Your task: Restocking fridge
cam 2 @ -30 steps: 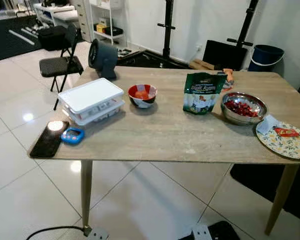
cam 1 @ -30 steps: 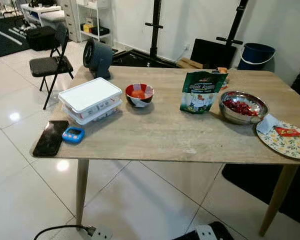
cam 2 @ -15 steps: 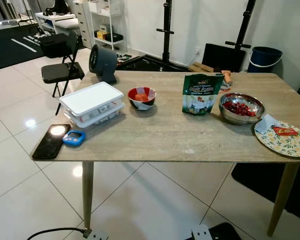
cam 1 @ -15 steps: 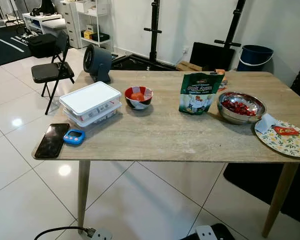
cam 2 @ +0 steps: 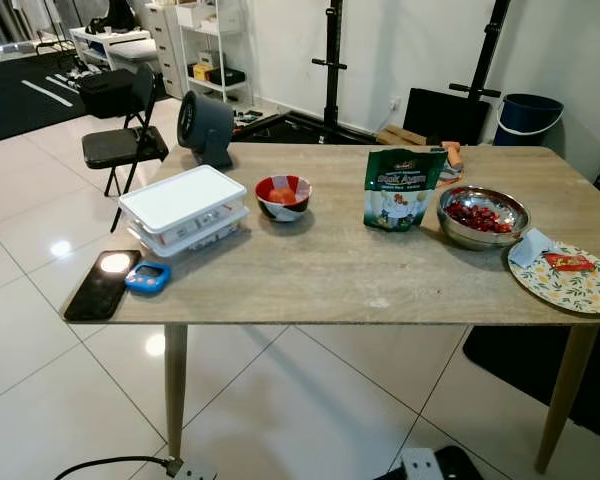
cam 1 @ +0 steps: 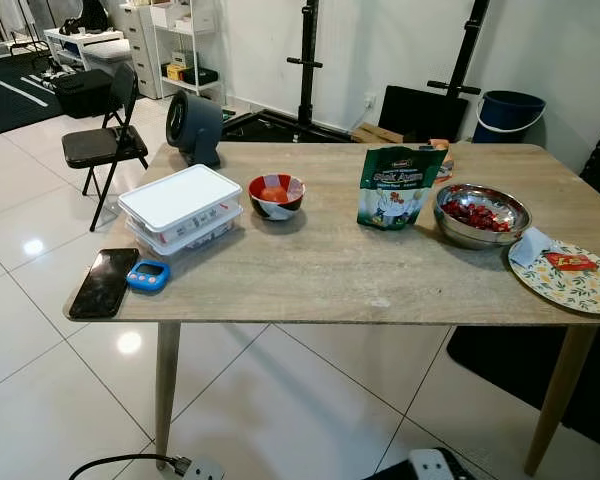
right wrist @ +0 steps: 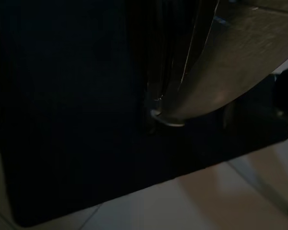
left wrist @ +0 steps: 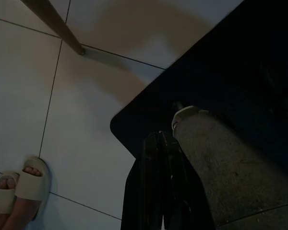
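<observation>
Left eye view: a wooden bench [cam 1: 320, 270] stands on white floor tiles [cam 1: 40, 380], and everything below is placed against the green pouch [cam 1: 398, 186] that stands upright near the bench's middle. Furthest to the pouch's left, at the bench's near corner, lies a black phone [cam 1: 102, 282], with a small blue timer [cam 1: 147, 274] just beside it. Next toward the pouch come two stacked white-lidded food boxes [cam 1: 181, 208], and behind them, at the far edge, a dark round fan [cam 1: 194, 123]. Beyond that corner a black folding chair [cam 1: 98, 140] stands on the floor. Between the boxes and the pouch sits a red and white bowl [cam 1: 277, 194] holding something orange. Just to the pouch's right is a steel bowl [cam 1: 481, 214] of red fruit, and further right a flowered plate [cam 1: 572, 279] at the bench's edge, carrying a red wrapper [cam 1: 568, 261] and a pale folded piece. Behind the pouch, past the bench, a blue bucket [cam 1: 508, 111] stands by the wall near a black stand.

In the left wrist view the left hand [left wrist: 161, 143] hangs low over a dark mat [left wrist: 230, 72] and floor tiles, its black fingers together; a person's foot in a pale slipper [left wrist: 26, 179] shows at the edge. The right wrist view is very dark: the right hand [right wrist: 156, 108] hangs against the dark mat, and I cannot tell whether its fingers are apart or together.
</observation>
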